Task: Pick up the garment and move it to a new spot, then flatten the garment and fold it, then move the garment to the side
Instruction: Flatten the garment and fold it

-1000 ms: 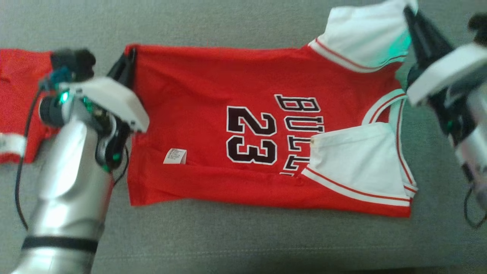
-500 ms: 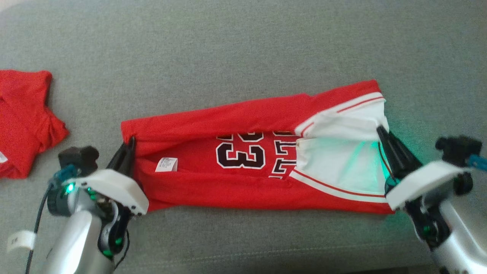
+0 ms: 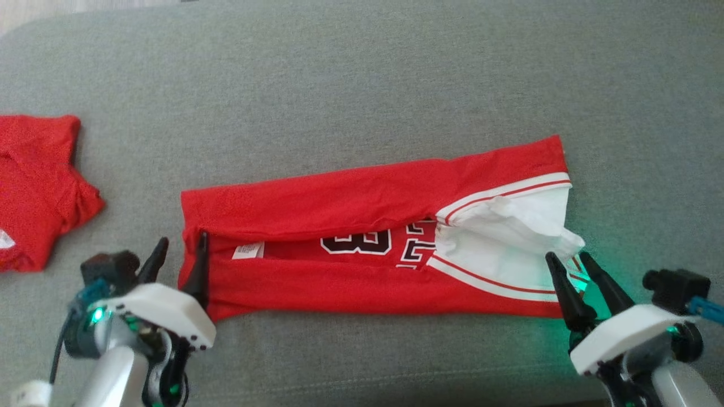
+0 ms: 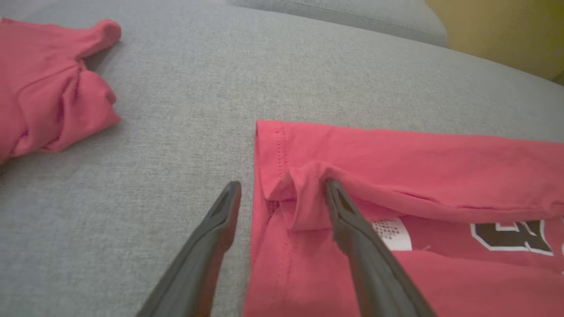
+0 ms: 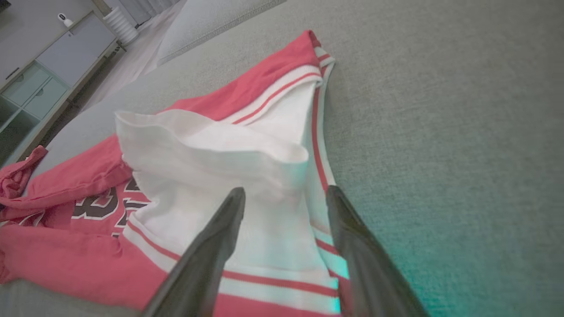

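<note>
Fold step, I reckon: jersey lies mid-cushion as a long strip, far edge lapped partly over the number print. My left gripper is spread wide at the hem end, 1 finger on cloth, 1 on cushion, holding nothing. Right gripper is spread and empty at the bunched white sleeve. Next probably: flatten that sleeve, regrip 1 end, carry it across to the other.

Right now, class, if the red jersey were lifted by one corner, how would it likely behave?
Probably floppy: the red jersey lies folded over itself, and its white sleeve slumps in soft ridges. Likely light, since its hem sits puckered up off the grey cushion. It should drape, not roll.
</note>
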